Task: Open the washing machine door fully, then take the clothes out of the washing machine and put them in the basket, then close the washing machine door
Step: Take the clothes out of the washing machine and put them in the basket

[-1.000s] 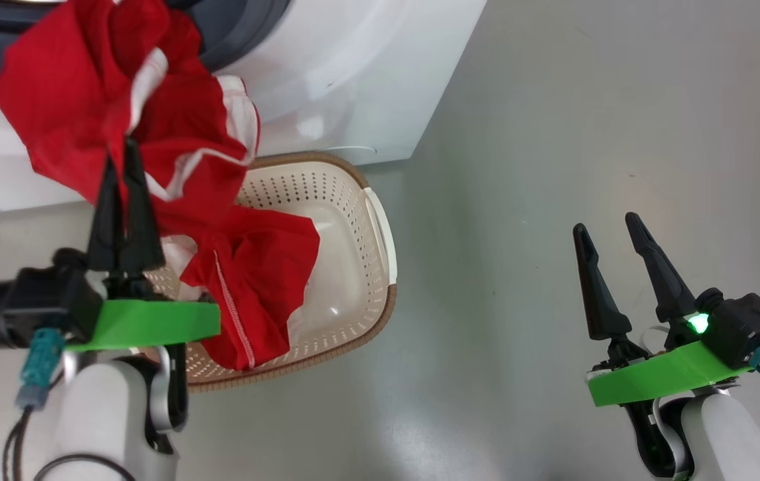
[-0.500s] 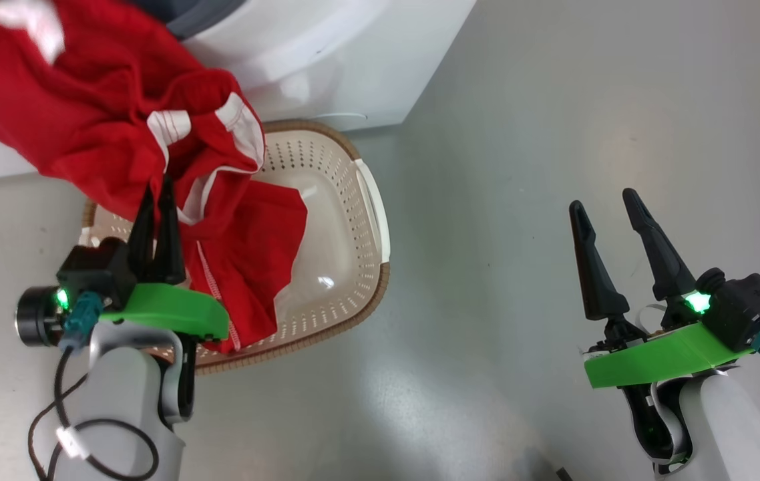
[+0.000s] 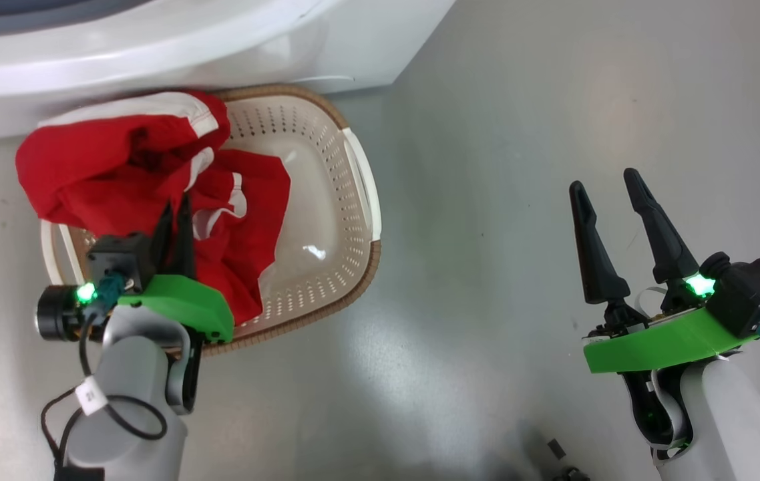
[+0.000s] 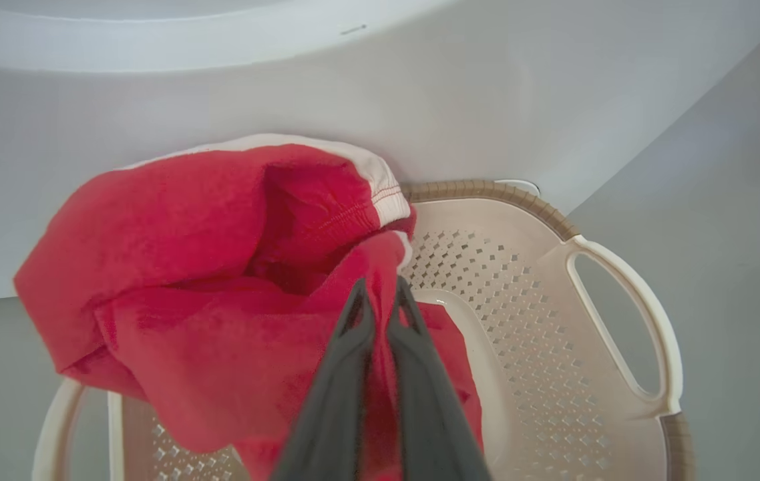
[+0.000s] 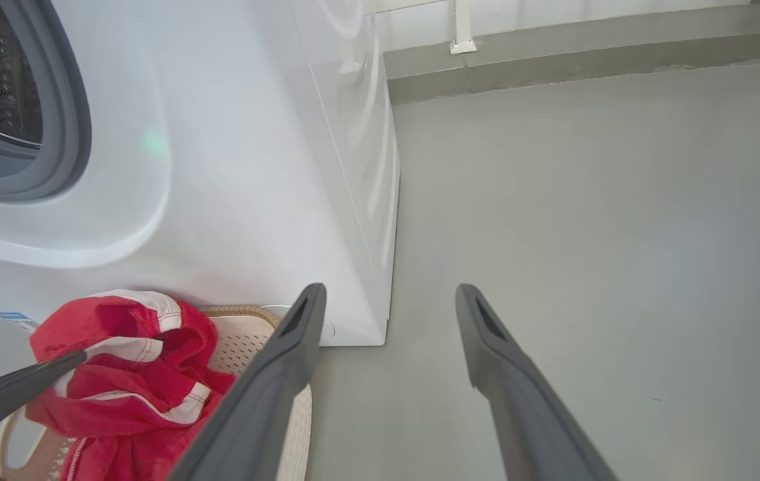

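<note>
The red clothes (image 3: pixel 106 167) with white trim lie bunched in the left half of the cream basket (image 3: pixel 346 200), bulging over its rim towards the washing machine (image 3: pixel 220 47). My left gripper (image 3: pixel 176 214) is shut on a fold of them, and in the left wrist view its tips (image 4: pixel 380 294) pinch the red cloth (image 4: pixel 186 267) above the basket (image 4: pixel 553 334). My right gripper (image 3: pixel 604 182) stands open over bare floor, well right of the basket. In the right wrist view the machine's grey-ringed port (image 5: pixel 66 133) is uncovered. The washing machine door is out of view.
The basket stands on the grey floor right against the machine's white front (image 5: pixel 253 167). Open floor (image 3: pixel 500 133) stretches to the right of the machine, as far as a wall base (image 5: pixel 587 60) in the right wrist view.
My left gripper has come down with the red clothes from in front of the machine into the basket. The head camera has tilted downward. The right gripper has stayed open and sunk a little.
</note>
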Controlling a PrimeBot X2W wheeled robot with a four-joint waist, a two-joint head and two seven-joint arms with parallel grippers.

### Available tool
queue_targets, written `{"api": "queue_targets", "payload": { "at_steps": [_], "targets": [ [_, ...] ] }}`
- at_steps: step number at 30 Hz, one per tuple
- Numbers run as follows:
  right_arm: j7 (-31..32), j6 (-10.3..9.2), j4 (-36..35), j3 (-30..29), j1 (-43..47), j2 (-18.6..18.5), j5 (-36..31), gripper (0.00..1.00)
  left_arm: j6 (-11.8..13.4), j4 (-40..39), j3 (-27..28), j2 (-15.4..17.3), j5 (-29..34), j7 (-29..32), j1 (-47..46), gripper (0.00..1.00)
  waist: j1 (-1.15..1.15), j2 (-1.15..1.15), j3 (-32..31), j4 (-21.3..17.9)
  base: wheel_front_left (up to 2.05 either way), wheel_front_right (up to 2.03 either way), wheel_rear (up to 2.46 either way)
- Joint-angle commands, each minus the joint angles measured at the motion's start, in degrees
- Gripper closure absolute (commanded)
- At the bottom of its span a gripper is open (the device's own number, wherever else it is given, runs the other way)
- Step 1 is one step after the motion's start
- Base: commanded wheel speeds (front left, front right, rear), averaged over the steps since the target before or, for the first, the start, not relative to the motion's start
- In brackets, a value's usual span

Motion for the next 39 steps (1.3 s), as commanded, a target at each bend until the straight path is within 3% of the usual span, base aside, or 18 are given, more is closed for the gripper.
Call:
{"api": "queue_targets", "payload": {
  "at_steps": [1,12,17,22,24,26,39],
  "targets": [
    [-0.36,0.42,-1.47,1.11,0.27,-0.02,0.28,0.00,-0.47,0.00,0.73,1.07,0.46,-0.29,-0.05,1.00,0.00,0.00,1.21,-0.11,0.00,0.00,0.00],
    [-0.36,0.42,-1.68,1.83,-0.86,-0.02,0.12,0.00,-3.45,10.49,-1.00,1.07,-1.31,-0.29,-5.42,1.00,0.00,0.00,4.86,-0.13,0.00,0.00,0.00],
    [-0.36,0.42,-1.72,2.12,-1.35,-0.02,0.03,0.00,-3.43,15.22,-1.10,1.07,-1.99,-0.29,-8.03,0.83,0.00,0.00,6.18,-0.08,0.00,0.00,0.00],
    [-0.36,0.42,-1.76,2.10,-1.65,-0.02,-0.03,0.00,-3.49,16.98,-1.25,1.07,-2.25,-0.29,-9.43,0.53,0.00,0.00,6.68,0.02,0.00,0.00,0.00],
    [-0.36,0.42,-1.61,2.02,-1.75,-0.02,-0.07,0.00,-3.48,17.20,-1.11,1.07,-2.32,-0.29,-9.57,0.21,0.00,0.00,6.51,0.11,0.00,0.00,0.00],
    [-0.36,0.42,-1.48,1.96,-1.78,-0.02,-0.13,0.00,-3.40,17.18,-0.88,1.07,-2.40,-0.29,-9.47,0.00,0.00,0.00,6.17,0.22,0.00,0.00,0.00],
    [-0.36,0.42,-0.70,1.46,-1.24,-0.02,-1.08,0.00,-3.82,12.82,0.01,1.07,-3.74,-0.29,-5.95,0.00,0.00,0.00,1.29,1.23,0.00,0.00,0.00]
  ]
}}
